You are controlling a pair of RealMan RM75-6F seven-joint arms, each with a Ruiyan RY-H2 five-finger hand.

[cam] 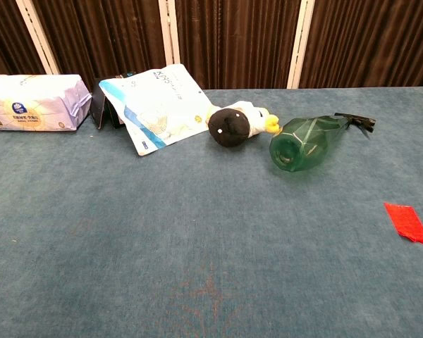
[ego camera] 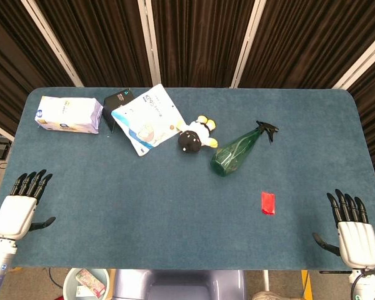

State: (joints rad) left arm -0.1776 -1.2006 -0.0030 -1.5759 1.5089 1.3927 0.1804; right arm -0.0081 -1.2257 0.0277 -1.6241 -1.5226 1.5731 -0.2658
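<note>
Packet (ego camera: 268, 203) near right robot hand (ego camera: 355, 234)

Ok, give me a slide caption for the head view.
Both open hands, left hand and right hand, rest apart from green spray bottle, plush toy and red packet.

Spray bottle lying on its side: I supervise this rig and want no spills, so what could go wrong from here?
The spray bottle lies flat, so a nudge might roll it into the plush toy just beside it. The small red packet lies flat on the table, likely hard for the right hand to lift.
</note>
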